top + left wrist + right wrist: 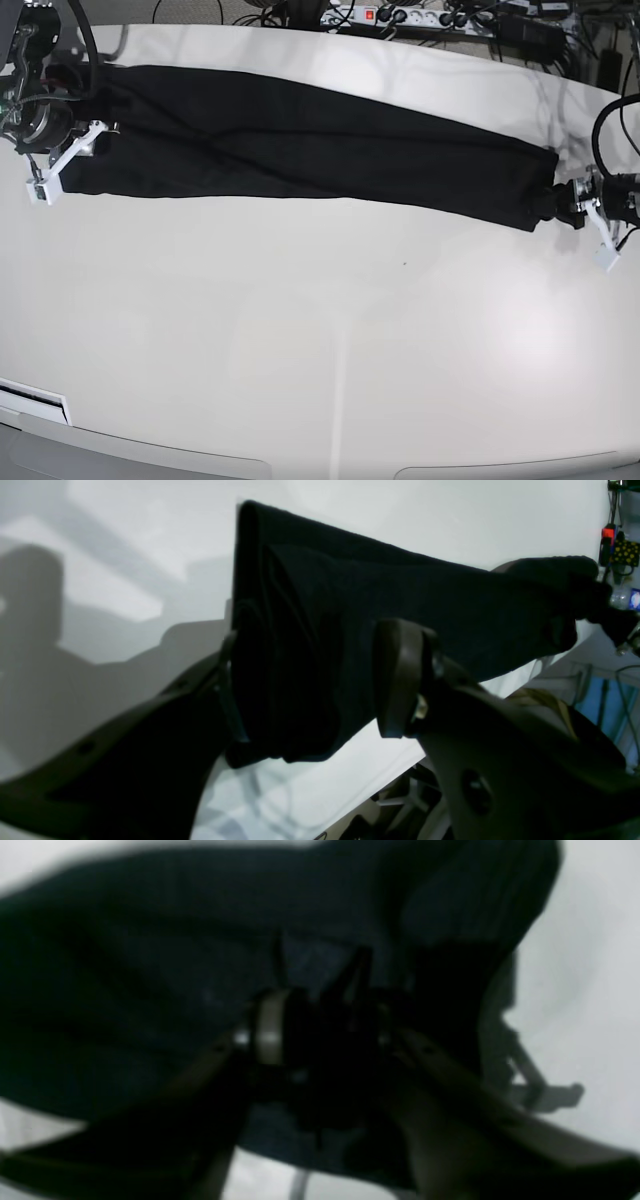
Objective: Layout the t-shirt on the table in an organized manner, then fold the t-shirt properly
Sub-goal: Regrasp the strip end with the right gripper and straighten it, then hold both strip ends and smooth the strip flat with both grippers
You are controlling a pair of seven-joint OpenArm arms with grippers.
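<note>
Your t-shirt (300, 150) lies folded into a long band across the far part of the tabletop (320, 340). Your left tool (320, 690) is open over one end of the t-shirt. Your right tool (320, 1040) sits at the other end, its state unclear.

black t-shirt (350, 615) below open left gripper (310, 690) fingers, on white table (125, 555)

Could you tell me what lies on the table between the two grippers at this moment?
In the base view, the t-shirt stretches as one long black band from the right gripper to the left gripper.
</note>
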